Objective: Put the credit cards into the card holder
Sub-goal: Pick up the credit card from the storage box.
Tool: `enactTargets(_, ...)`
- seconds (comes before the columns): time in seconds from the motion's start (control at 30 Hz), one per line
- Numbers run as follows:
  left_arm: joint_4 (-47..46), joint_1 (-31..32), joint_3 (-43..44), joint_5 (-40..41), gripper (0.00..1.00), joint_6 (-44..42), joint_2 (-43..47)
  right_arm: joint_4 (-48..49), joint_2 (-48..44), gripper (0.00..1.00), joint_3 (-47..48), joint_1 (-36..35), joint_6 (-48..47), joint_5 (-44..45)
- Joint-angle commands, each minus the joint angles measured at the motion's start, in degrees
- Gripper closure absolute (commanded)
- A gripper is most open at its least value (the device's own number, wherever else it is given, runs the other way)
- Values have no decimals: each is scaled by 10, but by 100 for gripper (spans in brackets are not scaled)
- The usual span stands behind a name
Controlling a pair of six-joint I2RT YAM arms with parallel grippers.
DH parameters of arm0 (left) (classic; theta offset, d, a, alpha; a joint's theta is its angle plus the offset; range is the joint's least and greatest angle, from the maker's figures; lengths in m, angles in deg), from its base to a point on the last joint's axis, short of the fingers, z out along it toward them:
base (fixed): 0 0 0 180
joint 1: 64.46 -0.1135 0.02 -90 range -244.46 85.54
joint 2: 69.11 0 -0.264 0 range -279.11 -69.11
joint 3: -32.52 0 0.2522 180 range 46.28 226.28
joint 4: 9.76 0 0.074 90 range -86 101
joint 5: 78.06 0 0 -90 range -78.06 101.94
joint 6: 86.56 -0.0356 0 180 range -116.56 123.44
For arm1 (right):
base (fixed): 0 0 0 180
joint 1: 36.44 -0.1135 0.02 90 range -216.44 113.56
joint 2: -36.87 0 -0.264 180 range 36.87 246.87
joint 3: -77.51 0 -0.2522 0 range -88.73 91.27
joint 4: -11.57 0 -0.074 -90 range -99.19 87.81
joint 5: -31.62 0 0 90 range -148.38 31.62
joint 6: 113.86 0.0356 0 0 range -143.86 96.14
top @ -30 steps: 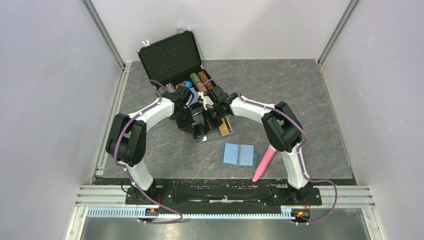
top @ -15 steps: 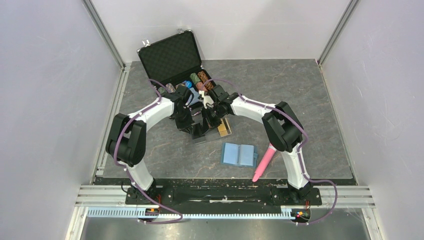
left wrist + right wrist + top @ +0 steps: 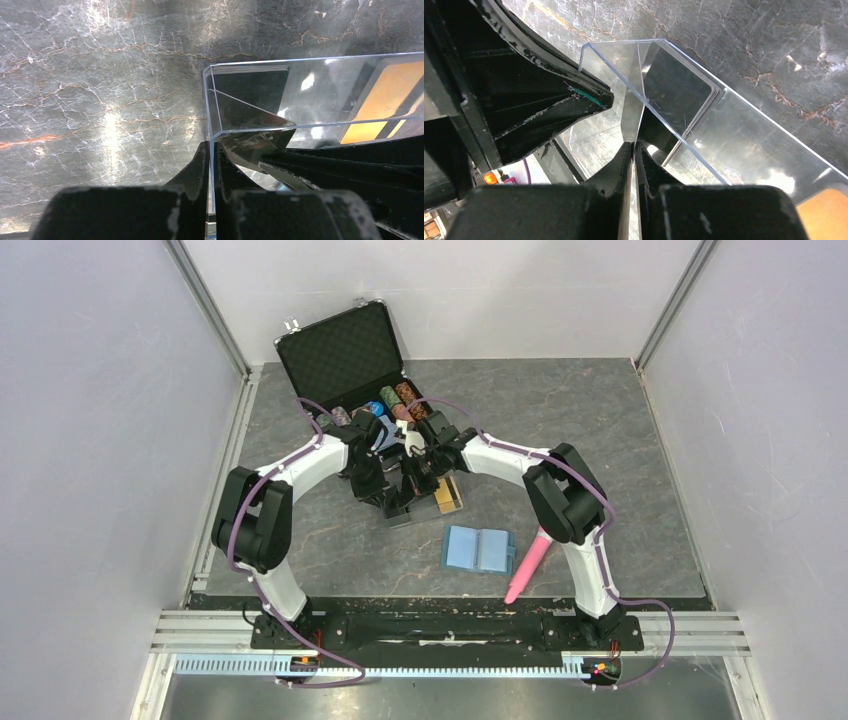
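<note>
Evidently, your left gripper (image 3: 211,150) clamped the clear box's (image 3: 300,59) wall and your right gripper a black card, the other credit cards (image 3: 679,92) lying in the box.

The counter (image 3: 620,430) is dark grey marble with rust veins. The card holder (image 3: 478,549) is light blue, the stick (image 3: 528,565) right of it pink. The clear box (image 3: 320,85) shows a black card (image 3: 255,85) and a gold-orange card (image 3: 385,95), dark-striped. The far case (image 3: 340,355) is black.
</note>
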Motion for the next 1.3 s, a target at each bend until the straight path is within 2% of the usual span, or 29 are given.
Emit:
enactTargets(0.0, -21, 10, 6, -37, 98, -9, -16, 42, -5, 92, -7, -12, 5, -16)
enactTargets(0.13, -20, 10, 6, -38, 98, -10, -16, 31, 2, 83, -7, -12, -5, -15)
enactTargets(0.3, -20, 10, 8, -36, 98, -10, -13, 40, 13, 79, -6, -17, 1, -34)
enactTargets(0.37, -20, 10, 8, -33, 98, -10, -11, 40, 13, 88, -2, -18, 2, -34)
enactTargets(0.4, -19, 9, 8, -33, 98, -10, -12, 39, 13, 99, 0, -18, 2, -32)
enactTargets(0.43, -15, 10, 10, -29, 98, -10, -11, 36, 11, 100, 3, -18, 3, -29)
enactTargets(0.7, 20, 4, 14, 23, 98, -20, 6, 9, -30, 100, 29, -8, -1, -15)
enactTargets(1.03, 39, -26, -14, 60, 96, -32, 55, 26, -120, 100, -12, 47, 1, -58)
enactTargets(1.1, 44, -29, -16, 81, 89, -37, 68, 26, -139, 100, -25, 57, -3, -64)
enactTargets(1.2, 50, -28, -17, 93, 61, -41, 91, 27, -168, 100, -51, 72, -10, -71)
enactTargets(1.27, 56, -28, -16, 103, 48, -44, 108, 27, -188, 100, -70, 81, -17, -77)
